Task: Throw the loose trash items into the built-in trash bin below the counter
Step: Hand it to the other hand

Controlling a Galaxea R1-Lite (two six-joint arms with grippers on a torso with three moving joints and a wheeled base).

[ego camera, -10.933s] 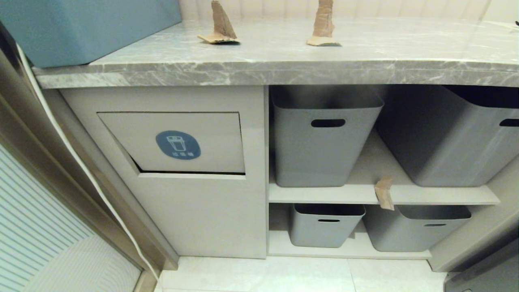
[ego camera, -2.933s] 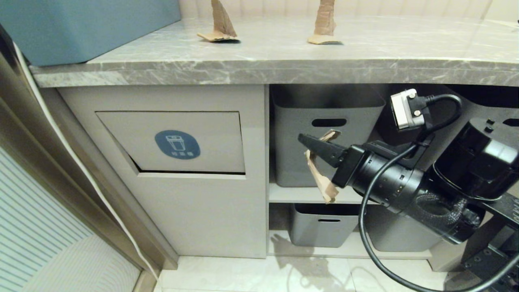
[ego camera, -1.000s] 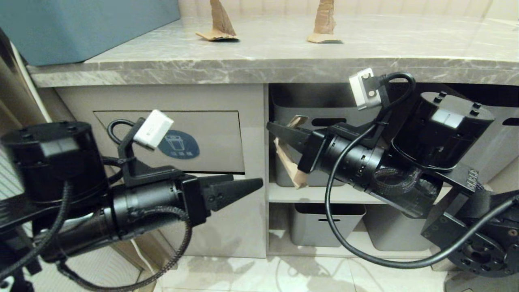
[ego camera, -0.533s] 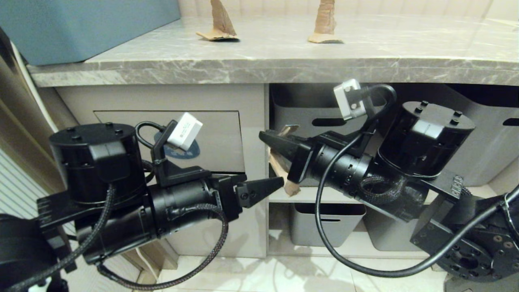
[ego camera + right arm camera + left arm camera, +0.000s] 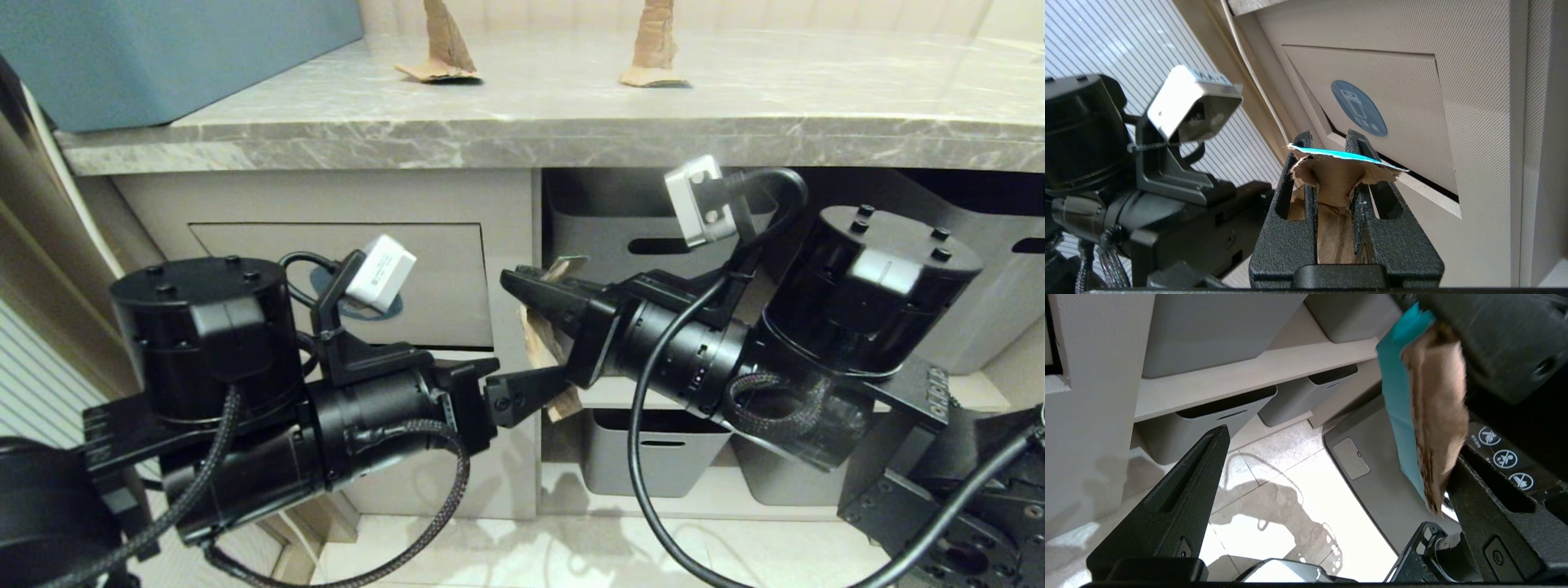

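My right gripper (image 5: 526,296) is shut on a torn brown cardboard scrap (image 5: 540,347), which hangs down in front of the cabinet's edge. In the right wrist view the scrap (image 5: 1333,179) is pinched between the fingers, with a teal face on its far side. The built-in trash bin's flap (image 5: 1404,94) with its blue sticker (image 5: 1359,107) lies just beyond, slightly ajar. My left gripper (image 5: 535,384) is open, level, at the scrap's lower end. In the left wrist view the scrap (image 5: 1437,416) hangs beside one finger (image 5: 1478,490). Two more scraps (image 5: 445,49) (image 5: 651,49) stand on the counter (image 5: 571,122).
Grey storage tubs (image 5: 637,229) (image 5: 653,457) fill the open shelves right of the bin. A long blue box (image 5: 163,49) sits on the counter's left end. A striped panel and door frame (image 5: 1126,45) close off the left side. Pale floor tiles (image 5: 1290,522) lie below.
My left arm has swung in from the left until its open fingers sit at the scrap's lower end. My right gripper has carried the scrap left and up, toward the bin.
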